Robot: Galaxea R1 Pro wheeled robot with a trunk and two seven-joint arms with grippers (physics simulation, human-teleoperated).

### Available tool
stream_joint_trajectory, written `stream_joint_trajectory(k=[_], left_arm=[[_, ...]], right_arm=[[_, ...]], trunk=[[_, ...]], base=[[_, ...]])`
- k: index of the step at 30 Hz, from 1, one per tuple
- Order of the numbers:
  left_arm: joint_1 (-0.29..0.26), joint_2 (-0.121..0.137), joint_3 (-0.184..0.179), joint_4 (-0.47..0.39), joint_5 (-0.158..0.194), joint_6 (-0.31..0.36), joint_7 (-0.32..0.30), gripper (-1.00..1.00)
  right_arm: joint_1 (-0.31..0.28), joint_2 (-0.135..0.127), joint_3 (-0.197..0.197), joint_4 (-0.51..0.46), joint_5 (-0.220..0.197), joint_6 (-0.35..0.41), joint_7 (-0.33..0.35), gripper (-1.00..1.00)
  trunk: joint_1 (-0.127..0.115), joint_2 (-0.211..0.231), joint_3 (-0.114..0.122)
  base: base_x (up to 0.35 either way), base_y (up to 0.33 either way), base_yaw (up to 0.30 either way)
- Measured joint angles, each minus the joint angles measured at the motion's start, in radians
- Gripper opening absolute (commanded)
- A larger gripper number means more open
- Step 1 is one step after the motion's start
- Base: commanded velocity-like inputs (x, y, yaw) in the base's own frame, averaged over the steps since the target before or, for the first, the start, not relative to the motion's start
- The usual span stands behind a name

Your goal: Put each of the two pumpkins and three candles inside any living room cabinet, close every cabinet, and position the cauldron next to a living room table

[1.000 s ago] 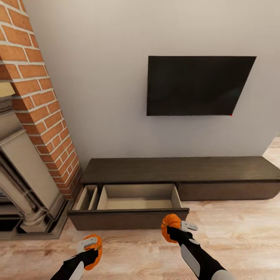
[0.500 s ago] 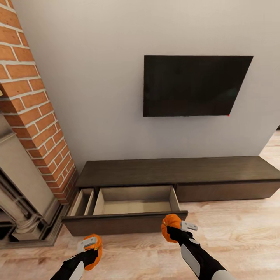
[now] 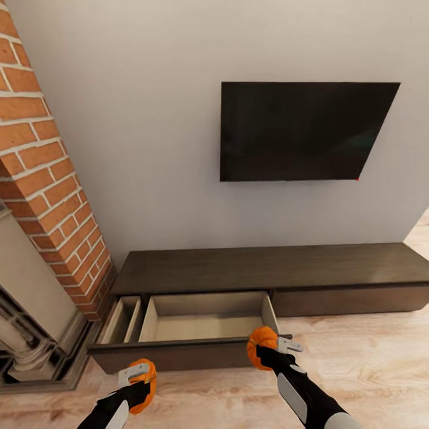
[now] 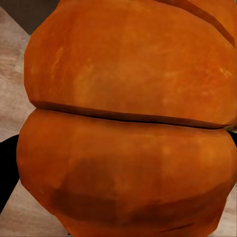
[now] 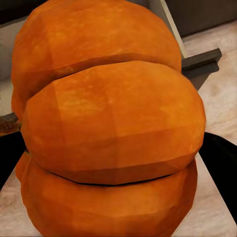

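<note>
The long dark brown cabinet point(image 3: 268, 271) runs along the wall, its left drawer point(image 3: 202, 319) pulled out and showing a pale bare interior. My left gripper point(image 3: 142, 378) is shut on an orange ribbed pumpkin point(image 3: 145, 384), low over the floor just before the drawer front. My right gripper point(image 3: 271, 347) is shut on the second pumpkin point(image 3: 261, 347), held at the drawer's front right corner. Each pumpkin looms large before its wrist camera: the left one point(image 4: 128, 118) and the right one point(image 5: 108, 128), with the drawer corner point(image 5: 200, 59) behind it. Candles and cauldron are out of view.
A brick chimney point(image 3: 42, 173) and a stone fireplace surround point(image 3: 30, 333) stand at the left. A black television point(image 3: 301, 131) hangs on the wall above the cabinet. Pale wooden floor point(image 3: 369, 363) stretches to the right.
The whole view has shifted closer to the cabinet, so the open drawer now sits nearer my grippers. Both grippers still hold their pumpkins in the same pose.
</note>
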Motion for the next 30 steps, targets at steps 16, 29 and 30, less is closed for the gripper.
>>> stream_joint_trajectory(k=[16, 29, 30], left_arm=[[0.000, 0.000, 0.000, 0.000, 0.000, 0.000, 0.000, -1.00], [0.000, 0.008, 0.001, -0.104, 0.020, 0.130, -0.021, -1.00], [0.000, 0.009, 0.003, -0.154, 0.028, 0.213, -0.022, -1.00]], right_arm=[[0.000, 0.005, 0.000, 0.002, 0.001, 0.005, 0.001, -1.00], [0.000, 0.005, 0.001, 0.001, 0.003, -0.002, 0.004, -1.00], [0.000, 0.005, 0.001, 0.001, 0.003, -0.002, 0.004, -1.00]], trunk=[[0.000, 0.000, 0.000], [0.000, 0.000, 0.000], [0.000, 0.000, 0.000]], base=[[0.165, 0.000, 0.000], [0.006, 0.000, 0.000], [0.000, 0.000, 0.000]])
